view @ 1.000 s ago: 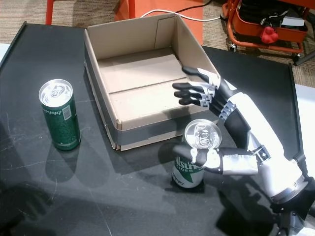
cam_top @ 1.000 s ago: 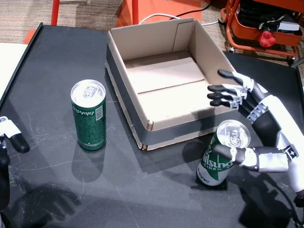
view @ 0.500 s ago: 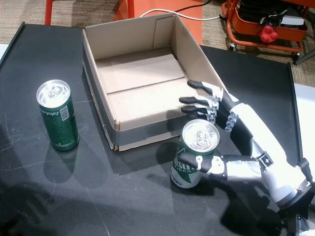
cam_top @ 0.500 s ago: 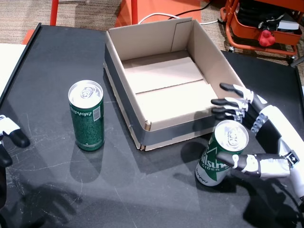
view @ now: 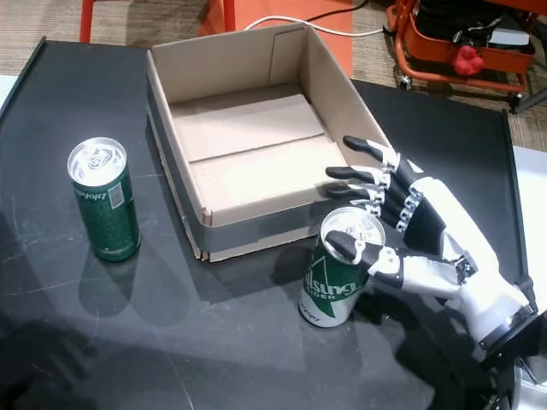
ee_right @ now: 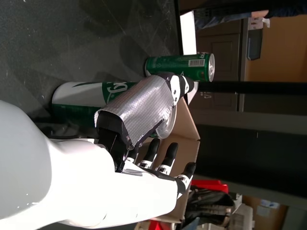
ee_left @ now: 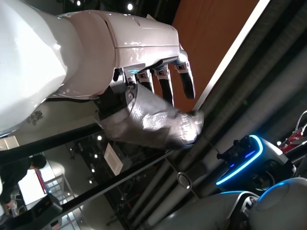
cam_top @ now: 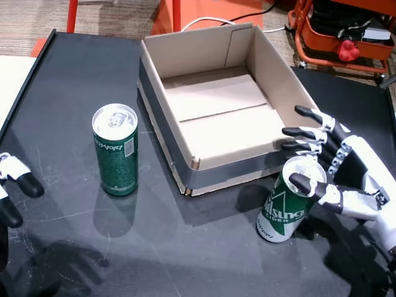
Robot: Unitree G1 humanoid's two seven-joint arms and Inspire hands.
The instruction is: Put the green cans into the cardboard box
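My fingers (view: 363,175) are spread, thumb hooked over the tilted near can (view: 335,278) just right of the cardboard box (view: 248,128); not gripped, but it'll probably stand upright on the table (view: 214,342) as my hand closes around it.

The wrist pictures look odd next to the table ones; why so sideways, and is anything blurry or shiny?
Both wrist views are turned on their side. The left wrist view shows the left hand against dim ceiling and lights. In both head views, sharp; the black table gives soft glare, and the cans cast shadows.
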